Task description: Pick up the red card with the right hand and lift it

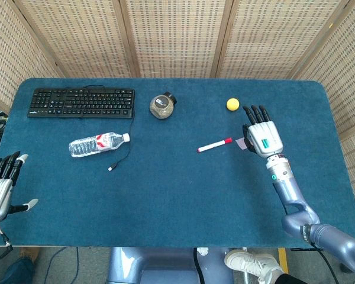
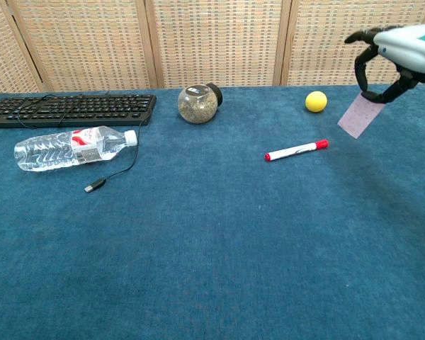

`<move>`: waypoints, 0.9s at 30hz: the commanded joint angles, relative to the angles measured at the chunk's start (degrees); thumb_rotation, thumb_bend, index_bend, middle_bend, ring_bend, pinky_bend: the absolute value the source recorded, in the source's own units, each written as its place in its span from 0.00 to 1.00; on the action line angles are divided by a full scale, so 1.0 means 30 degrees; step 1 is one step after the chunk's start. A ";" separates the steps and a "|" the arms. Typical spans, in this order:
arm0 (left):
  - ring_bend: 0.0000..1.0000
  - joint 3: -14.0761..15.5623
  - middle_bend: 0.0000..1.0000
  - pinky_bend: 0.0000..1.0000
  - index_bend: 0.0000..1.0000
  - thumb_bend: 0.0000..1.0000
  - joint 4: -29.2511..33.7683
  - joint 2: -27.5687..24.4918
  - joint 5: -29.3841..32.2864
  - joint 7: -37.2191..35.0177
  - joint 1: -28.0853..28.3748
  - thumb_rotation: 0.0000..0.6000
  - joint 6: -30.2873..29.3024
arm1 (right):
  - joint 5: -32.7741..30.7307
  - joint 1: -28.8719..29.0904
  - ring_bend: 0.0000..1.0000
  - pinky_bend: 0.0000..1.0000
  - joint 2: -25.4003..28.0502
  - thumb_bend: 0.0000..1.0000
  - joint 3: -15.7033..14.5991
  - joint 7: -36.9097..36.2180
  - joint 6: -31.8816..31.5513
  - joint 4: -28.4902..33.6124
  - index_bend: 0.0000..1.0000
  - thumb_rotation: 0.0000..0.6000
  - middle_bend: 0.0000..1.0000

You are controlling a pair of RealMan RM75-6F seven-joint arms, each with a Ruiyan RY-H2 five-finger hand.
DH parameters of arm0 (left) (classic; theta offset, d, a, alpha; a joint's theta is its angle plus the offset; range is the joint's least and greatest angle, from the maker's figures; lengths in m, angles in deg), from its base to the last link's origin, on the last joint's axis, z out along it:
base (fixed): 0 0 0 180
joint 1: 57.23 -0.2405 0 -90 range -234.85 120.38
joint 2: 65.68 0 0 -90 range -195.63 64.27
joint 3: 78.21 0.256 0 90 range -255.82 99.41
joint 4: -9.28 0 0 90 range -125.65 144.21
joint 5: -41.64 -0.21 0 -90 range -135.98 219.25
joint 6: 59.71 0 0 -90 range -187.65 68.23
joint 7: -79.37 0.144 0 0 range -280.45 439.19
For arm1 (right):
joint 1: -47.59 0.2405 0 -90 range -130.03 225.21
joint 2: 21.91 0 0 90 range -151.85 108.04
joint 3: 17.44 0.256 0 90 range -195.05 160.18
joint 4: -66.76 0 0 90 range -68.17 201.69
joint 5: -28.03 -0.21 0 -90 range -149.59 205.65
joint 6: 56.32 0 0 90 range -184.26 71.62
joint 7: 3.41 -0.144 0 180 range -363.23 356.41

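The card [image 2: 358,115] hangs tilted in the air well above the blue table, its pale pink side facing the chest camera. My right hand [image 2: 397,53] pinches its upper edge between thumb and fingers at the top right of the chest view. From the head view the same right hand [image 1: 262,134] is seen from its back, and only a pale sliver of the card [image 1: 241,142] shows at its left. My left hand [image 1: 1,186] hovers open over the table's near left corner, holding nothing.
A red-capped marker [image 2: 295,150] lies on the table below and left of the card. A yellow ball [image 2: 315,101] sits behind it. Further left are a glass jar [image 2: 198,103], a black keyboard [image 2: 71,110], a water bottle [image 2: 72,147] and a loose cable [image 2: 117,170].
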 commanded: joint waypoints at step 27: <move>0.00 0.0049 0.00 0.00 0.00 0.00 -0.0095 -0.0533 -0.0139 -0.1359 0.0085 1.00 0.0454 | 0.5147 0.3008 0.00 0.00 0.1652 0.53 -0.1819 -0.1089 0.0873 0.9020 0.71 1.00 0.07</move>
